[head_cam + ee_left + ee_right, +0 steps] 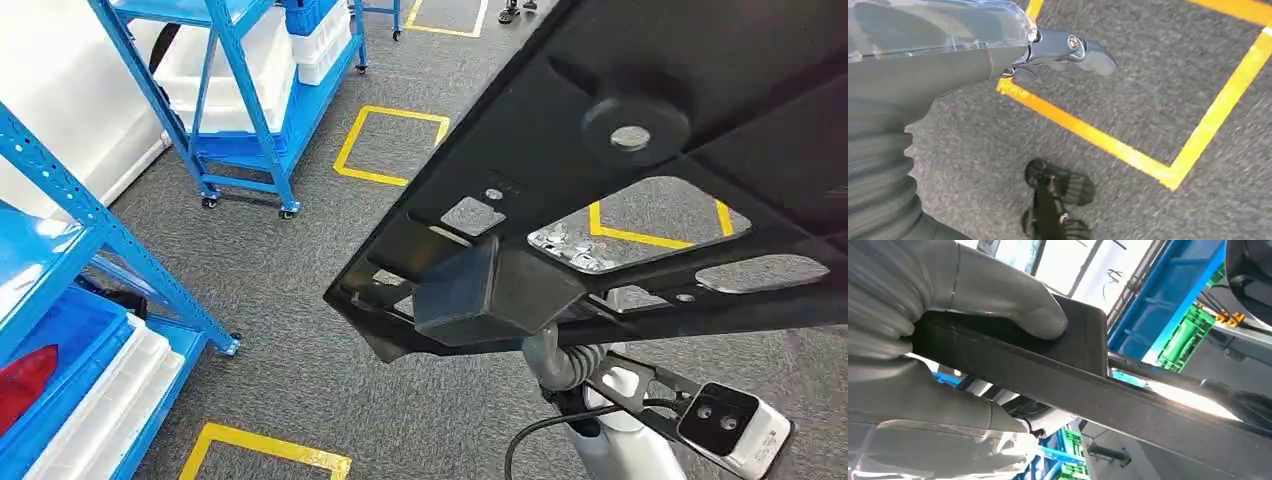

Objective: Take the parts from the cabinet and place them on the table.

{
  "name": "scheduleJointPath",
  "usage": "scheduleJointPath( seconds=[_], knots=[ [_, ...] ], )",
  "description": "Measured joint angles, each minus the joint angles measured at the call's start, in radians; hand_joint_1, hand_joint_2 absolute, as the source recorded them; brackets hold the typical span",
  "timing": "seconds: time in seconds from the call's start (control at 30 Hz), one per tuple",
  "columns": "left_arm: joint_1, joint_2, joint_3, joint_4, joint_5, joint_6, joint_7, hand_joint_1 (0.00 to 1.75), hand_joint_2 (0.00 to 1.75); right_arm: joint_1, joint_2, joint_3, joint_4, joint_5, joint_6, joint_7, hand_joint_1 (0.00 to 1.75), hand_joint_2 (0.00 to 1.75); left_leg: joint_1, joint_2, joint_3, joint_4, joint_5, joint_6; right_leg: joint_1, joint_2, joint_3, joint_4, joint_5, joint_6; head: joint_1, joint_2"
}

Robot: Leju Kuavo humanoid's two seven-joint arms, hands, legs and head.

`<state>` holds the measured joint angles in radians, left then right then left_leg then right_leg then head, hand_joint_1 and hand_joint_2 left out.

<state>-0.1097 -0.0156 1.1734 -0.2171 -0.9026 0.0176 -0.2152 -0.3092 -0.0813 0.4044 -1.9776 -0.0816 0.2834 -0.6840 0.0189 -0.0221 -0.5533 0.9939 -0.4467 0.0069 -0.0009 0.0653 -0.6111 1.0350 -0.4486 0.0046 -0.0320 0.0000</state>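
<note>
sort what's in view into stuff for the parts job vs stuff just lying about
For the job:
- large black part, carried over the floor
- right hand, gripping that part's edge
- blue shelving, possibly the cabinet

Just around:
- left hand, holding nothing, hanging over the carpet
- yellow floor markings
- white bins
- red item in a blue bin

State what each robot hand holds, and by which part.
Right robot hand grips the black panel by a raised block at its edge. Left robot hand holds nothing.
</note>
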Motion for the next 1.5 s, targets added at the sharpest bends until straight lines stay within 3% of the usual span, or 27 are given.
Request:
scheduleJointPath(
  seconds=[0.03, 0.1, 0.17, 0.2, 0.27, 0.3, 0.33, 0.47, 0.53, 0.63, 0.67, 0.7, 0.77, 0.8, 0.83, 0.97, 1.0, 1.03, 1.07, 1.13, 1.17, 1.2, 1.27, 1.3, 1.33, 1.47, 1.5],
  knots=[
    [0.000, 0.006, 0.000, -0.001, -0.001, 0.002, -0.001, 0.00, 1.75, -0.015, 0.000, 0.001, 0.005, -0.008, -0.002, 0.000, 1.75, 1.75, -0.002, 0.009, -0.001, 0.000, -0.001, 0.008, 0.000, -0.035, -0.031, 0.064, -0.039, 0.004, 0.000, 0.000],
    [0.006, 0.014, 0.000, -0.002, -0.008, 0.005, 0.000, 0.00, 1.75, -0.039, -0.004, 0.002, 0.017, -0.032, -0.022, 0.000, 1.75, 1.75, -0.007, 0.034, -0.002, 0.001, -0.003, 0.011, -0.006, -0.055, -0.115, 0.233, -0.114, 0.009, 0.000, 0.000],
    [0.006, 0.024, 0.000, -0.002, -0.010, 0.006, 0.003, 0.00, 1.75, -0.058, -0.017, 0.002, 0.035, -0.066, -0.052, 0.000, 1.75, 1.75, -0.009, 0.056, -0.003, 0.001, -0.003, 0.011, -0.010, -0.059, -0.155, 0.308, -0.122, 0.012, 0.000, 0.000],
    [0.004, 0.031, 0.000, -0.002, -0.010, 0.009, 0.006, 0.00, 1.75, -0.070, -0.029, 0.003, 0.045, -0.093, -0.078, 0.000, 1.75, 1.75, -0.010, 0.066, -0.003, 0.001, -0.004, 0.010, -0.012, -0.061, -0.135, 0.268, -0.090, 0.012, 0.000, 0.000],
    [0.003, 0.036, 0.000, -0.002, -0.010, 0.013, 0.010, 0.00, 1.75, -0.093, -0.047, 0.012, 0.057, -0.124, -0.111, 0.000, 1.75, 1.75, -0.011, 0.083, 0.002, 0.001, -0.006, 0.006, -0.010, -0.083, -0.033, 0.076, -0.002, 0.004, 0.000, 0.000],
    [0.003, 0.037, 0.000, -0.003, -0.010, 0.015, 0.013, 0.00, 1.75, -0.102, -0.051, 0.015, 0.061, -0.128, -0.116, 0.000, 1.75, 1.75, -0.012, 0.090, 0.006, 0.001, -0.009, 0.002, -0.006, -0.120, 0.013, -0.013, 0.013, -0.002, 0.000, 0.000],
    [0.003, 0.038, 0.000, -0.003, -0.011, 0.017, 0.015, 0.00, 1.75, -0.107, -0.054, 0.018, 0.065, -0.132, -0.122, 0.000, 1.75, 1.75, -0.018, 0.097, 0.005, 0.002, -0.012, -0.004, 0.006, -0.132, 0.017, -0.022, 0.005, -0.006, 0.000, 0.000],
    [0.001, 0.040, 0.000, -0.003, -0.022, 0.024, 0.027, 0.00, 1.75, -0.109, -0.064, 0.033, 0.082, -0.123, -0.135, 0.000, 1.75, 1.75, -0.014, 0.123, 0.013, -0.002, -0.017, -0.028, 0.003, -0.087, 0.014, -0.035, 0.014, -0.027, 0.000, 0.000],
    [0.000, 0.040, 0.000, -0.003, -0.027, 0.022, 0.027, 0.00, 1.75, -0.111, -0.066, 0.038, 0.087, -0.116, -0.142, 0.000, 1.75, 1.75, -0.007, 0.053, -0.014, 0.065, -0.065, -0.033, -0.001, -0.075, 0.021, -0.043, 0.020, -0.038, 0.000, 0.000],
    [0.008, 0.041, 0.000, -0.003, -0.029, 0.019, 0.031, 0.00, 1.75, -0.105, -0.069, 0.049, 0.097, -0.111, -0.141, 0.000, 1.75, 1.75, -0.007, 0.028, -0.133, 0.306, -0.167, -0.039, 0.002, -0.042, 0.020, -0.041, 0.018, -0.042, 0.000, 0.000],
    [0.009, 0.040, 0.000, -0.003, -0.027, 0.016, 0.034, 0.00, 1.75, -0.101, -0.069, 0.051, 0.100, -0.108, -0.135, 0.000, 1.75, 1.75, -0.006, 0.028, -0.152, 0.332, -0.162, -0.039, 0.002, -0.030, 0.020, -0.040, 0.018, -0.042, 0.000, 0.000],
    [0.010, 0.039, 0.000, -0.002, -0.024, 0.013, 0.035, 0.00, 1.75, -0.098, -0.069, 0.055, 0.102, -0.106, -0.123, 0.000, 1.75, 1.75, -0.006, 0.028, -0.145, 0.307, -0.133, -0.039, 0.002, -0.019, 0.022, -0.039, 0.017, -0.041, 0.000, 0.000],
    [0.009, 0.036, 0.000, -0.003, -0.018, 0.008, 0.035, 0.00, 1.75, -0.097, -0.069, 0.063, 0.106, -0.106, -0.101, 0.000, 1.75, 1.75, -0.005, 0.015, -0.068, 0.128, -0.025, -0.035, 0.000, 0.009, 0.028, -0.035, 0.014, -0.037, 0.000, 0.000],
    [0.009, 0.036, 0.000, -0.003, -0.017, 0.006, 0.035, 0.00, 1.75, -0.097, -0.069, 0.065, 0.107, -0.105, -0.097, 0.000, 1.75, 1.75, -0.001, -0.018, -0.029, 0.038, 0.016, -0.033, 0.000, 0.018, 0.028, -0.032, 0.010, -0.033, 0.000, 0.000],
    [0.008, 0.035, 0.000, -0.002, -0.016, 0.006, 0.035, 0.00, 1.75, -0.097, -0.069, 0.068, 0.108, -0.105, -0.096, 0.000, 1.75, 1.75, 0.002, -0.067, -0.017, 0.014, -0.002, -0.030, 0.004, 0.028, 0.023, -0.028, 0.009, -0.028, 0.000, 0.000],
    [0.006, 0.030, 0.000, -0.002, -0.009, 0.000, 0.024, 0.00, 1.75, -0.101, -0.069, 0.072, 0.121, -0.095, -0.060, 0.000, 1.75, 1.75, -0.004, -0.034, -0.016, 0.005, 0.004, -0.014, -0.008, 0.071, 0.008, -0.031, 0.019, -0.001, 0.000, 0.000],
    [0.002, 0.026, 0.000, -0.002, -0.009, -0.003, 0.023, 0.00, 1.75, -0.106, -0.069, 0.072, 0.123, -0.089, -0.058, 0.000, 1.75, 1.75, 0.002, -0.021, -0.011, -0.006, 0.011, -0.005, -0.007, 0.037, 0.006, -0.016, 0.009, 0.001, 0.000, 0.000],
    [0.000, 0.023, 0.000, -0.002, -0.010, -0.006, 0.021, 0.00, 1.75, -0.116, -0.069, 0.074, 0.125, -0.081, -0.058, 0.000, 1.75, 1.75, 0.000, -0.012, -0.009, -0.009, 0.010, 0.002, -0.001, -0.020, -0.015, 0.023, -0.017, 0.003, 0.000, 0.000],
    [0.001, 0.019, 0.000, -0.002, -0.009, -0.005, 0.021, 0.00, 1.75, -0.127, -0.069, 0.077, 0.130, -0.072, -0.063, 0.000, 1.75, 1.75, -0.003, 0.001, -0.009, -0.009, 0.010, 0.004, -0.003, -0.043, -0.049, 0.092, -0.056, 0.007, 0.000, 0.000],
    [0.005, 0.012, 0.000, -0.002, -0.007, -0.005, 0.021, 0.00, 1.75, -0.137, -0.069, 0.084, 0.134, -0.058, -0.077, 0.002, 1.75, 1.75, -0.006, 0.027, -0.010, -0.008, 0.008, 0.007, -0.008, -0.056, -0.135, 0.261, -0.122, 0.013, 0.000, 0.000],
    [0.005, 0.009, 0.001, -0.002, -0.005, -0.005, 0.021, 0.00, 1.75, -0.141, -0.069, 0.092, 0.136, -0.055, -0.086, 0.004, 1.75, 1.75, -0.007, 0.038, -0.010, -0.007, 0.007, 0.007, -0.010, -0.057, -0.156, 0.300, -0.126, 0.014, 0.000, 0.000],
    [0.004, 0.005, 0.001, -0.002, -0.004, -0.007, 0.021, 0.00, 1.75, -0.144, -0.069, 0.097, 0.138, -0.050, -0.093, 0.006, 1.75, 1.75, -0.007, 0.049, -0.009, -0.007, 0.006, 0.006, -0.012, -0.058, -0.152, 0.288, -0.108, 0.015, 0.000, 0.000],
    [0.002, -0.004, 0.001, -0.002, -0.003, -0.009, 0.021, 0.00, 1.75, -0.154, -0.068, 0.109, 0.138, -0.050, -0.108, 0.010, 1.75, 1.75, -0.007, 0.069, -0.006, -0.006, 0.002, 0.002, -0.012, -0.071, -0.071, 0.132, -0.025, 0.013, 0.000, 0.000],
    [0.001, -0.008, 0.001, -0.002, -0.003, -0.009, 0.023, 0.00, 1.75, -0.161, -0.068, 0.114, 0.138, -0.048, -0.109, 0.013, 1.75, 1.75, -0.007, 0.076, -0.002, -0.005, 0.000, -0.002, -0.010, -0.096, -0.012, 0.027, 0.015, 0.009, 0.000, 0.000],
    [0.000, -0.011, 0.001, -0.002, -0.003, -0.008, 0.025, 0.00, 1.75, -0.165, -0.068, 0.117, 0.138, -0.047, -0.111, 0.014, 1.75, 1.75, -0.010, 0.083, 0.001, -0.005, -0.003, -0.006, -0.003, -0.135, 0.014, -0.026, 0.003, 0.002, 0.000, 0.000],
    [-0.001, -0.027, 0.001, -0.002, -0.008, 0.005, 0.037, 0.00, 1.75, -0.182, -0.062, 0.143, 0.151, -0.047, -0.124, 0.020, 1.75, 1.75, -0.015, 0.112, 0.009, -0.010, -0.007, -0.028, 0.006, -0.094, 0.009, -0.030, 0.013, -0.017, 0.000, 0.000],
    [-0.003, -0.030, 0.001, -0.002, -0.007, 0.008, 0.037, 0.00, 1.75, -0.186, -0.056, 0.149, 0.155, -0.046, -0.129, 0.021, 1.75, 1.75, -0.010, 0.099, 0.005, -0.002, -0.017, -0.036, -0.005, -0.086, 0.017, -0.041, 0.019, -0.026, 0.000, 0.000]
  ],
)
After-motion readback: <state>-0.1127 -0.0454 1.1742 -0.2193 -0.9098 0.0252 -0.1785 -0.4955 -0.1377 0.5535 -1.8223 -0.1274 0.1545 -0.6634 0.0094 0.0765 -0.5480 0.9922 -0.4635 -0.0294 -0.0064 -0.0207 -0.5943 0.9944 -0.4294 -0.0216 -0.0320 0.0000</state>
